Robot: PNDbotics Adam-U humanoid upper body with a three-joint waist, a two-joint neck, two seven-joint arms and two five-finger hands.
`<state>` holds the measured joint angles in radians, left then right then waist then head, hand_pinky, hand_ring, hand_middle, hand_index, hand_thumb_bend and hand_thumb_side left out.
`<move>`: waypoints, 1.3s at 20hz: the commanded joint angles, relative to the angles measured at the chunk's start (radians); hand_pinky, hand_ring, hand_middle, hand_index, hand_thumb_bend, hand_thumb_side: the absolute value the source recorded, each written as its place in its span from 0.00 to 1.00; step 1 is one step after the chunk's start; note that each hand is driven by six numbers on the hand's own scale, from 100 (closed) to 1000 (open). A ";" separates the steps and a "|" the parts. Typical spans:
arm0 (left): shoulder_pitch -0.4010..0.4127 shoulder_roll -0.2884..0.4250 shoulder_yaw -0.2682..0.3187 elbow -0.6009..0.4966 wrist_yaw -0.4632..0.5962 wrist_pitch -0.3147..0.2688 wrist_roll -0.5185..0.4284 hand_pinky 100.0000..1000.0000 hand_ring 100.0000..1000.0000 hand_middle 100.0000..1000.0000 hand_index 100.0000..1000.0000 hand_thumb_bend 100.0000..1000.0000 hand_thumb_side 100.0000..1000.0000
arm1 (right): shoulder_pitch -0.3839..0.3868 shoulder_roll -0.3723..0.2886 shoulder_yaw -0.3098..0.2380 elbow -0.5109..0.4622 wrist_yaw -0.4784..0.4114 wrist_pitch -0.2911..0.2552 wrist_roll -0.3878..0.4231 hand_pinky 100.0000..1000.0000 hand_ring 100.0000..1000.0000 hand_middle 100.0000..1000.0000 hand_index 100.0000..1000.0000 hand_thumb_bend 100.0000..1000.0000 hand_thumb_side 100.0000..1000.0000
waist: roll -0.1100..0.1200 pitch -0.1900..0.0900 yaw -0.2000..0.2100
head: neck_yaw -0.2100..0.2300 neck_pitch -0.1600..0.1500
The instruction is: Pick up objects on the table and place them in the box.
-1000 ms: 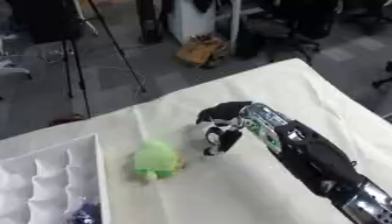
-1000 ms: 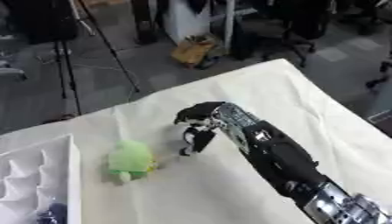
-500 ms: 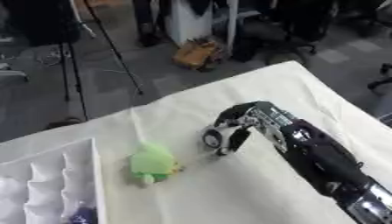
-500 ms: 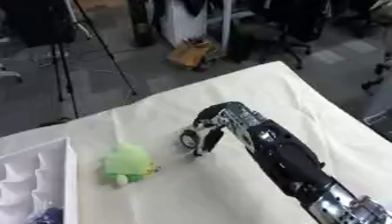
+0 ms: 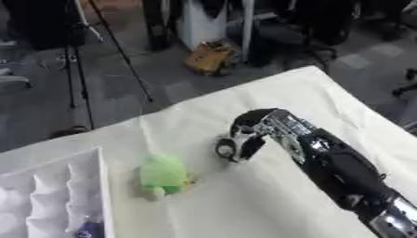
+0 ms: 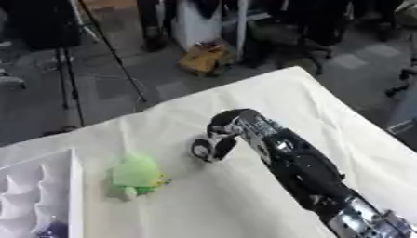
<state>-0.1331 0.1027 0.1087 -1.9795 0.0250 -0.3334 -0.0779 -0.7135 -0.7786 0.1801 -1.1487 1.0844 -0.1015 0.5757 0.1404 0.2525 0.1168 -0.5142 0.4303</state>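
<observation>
While the green soft toy (image 5: 164, 174) lies where it lay a second ago, the right hand (image 5: 238, 144) has turned at the wrist and its fingers (image 6: 205, 148), then hanging spread over the cloth, are now curled under toward the palm with a small round black-and-white object at their ends, tips at or just above the counter (image 5: 269, 200); whether they touch it cannot be told. The hand is near the toy on its right side, a strip of bare cloth between them. The toy sits on the counter's left part, just beside the white box (image 5: 57, 200), whose compartments fill the lower left corner; something purple (image 5: 88, 229) lies in a near compartment. The toy's long axis runs roughly left to right, its yellowish end toward the hand. Open cloth spreads in front of and right of the arm; the counter's far edge runs diagonally behind the hand.
</observation>
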 commanded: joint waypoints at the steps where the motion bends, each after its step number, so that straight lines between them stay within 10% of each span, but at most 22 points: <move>1: -0.005 0.004 0.008 -0.020 0.000 0.000 0.001 0.97 0.83 0.79 0.71 0.38 0.84 | -0.022 -0.011 0.000 -0.016 0.022 0.013 -0.047 0.47 0.60 0.65 0.67 0.31 0.59 | -0.001 -0.005 0.002 | -0.002 -0.008; 12: -0.008 0.003 0.008 -0.020 -0.001 -0.001 0.001 0.97 0.83 0.79 0.71 0.38 0.84 | -0.016 0.004 0.006 -0.012 0.022 0.031 -0.242 0.29 0.46 0.44 0.46 0.17 0.42 | -0.002 -0.003 -0.001 | -0.003 -0.012; 21: -0.011 0.004 0.009 -0.020 -0.001 -0.002 0.003 0.97 0.83 0.79 0.71 0.38 0.83 | -0.010 0.000 0.022 -0.011 0.009 -0.045 -0.195 0.63 0.73 0.78 0.86 0.31 0.46 | -0.005 -0.001 0.000 | -0.004 -0.014; 26: -0.013 0.004 0.009 -0.020 -0.002 -0.002 0.003 0.97 0.83 0.79 0.71 0.38 0.83 | -0.009 -0.001 0.023 -0.034 0.034 -0.088 -0.157 0.66 0.74 0.79 0.81 0.29 0.43 | -0.006 -0.001 0.000 | -0.005 -0.016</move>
<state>-0.1359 0.0952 0.1087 -1.9795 0.0250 -0.3337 -0.0778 -0.7109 -0.7548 0.2097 -1.1587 1.1077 -0.1774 0.4120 0.1404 0.2525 0.1164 -0.5160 0.4285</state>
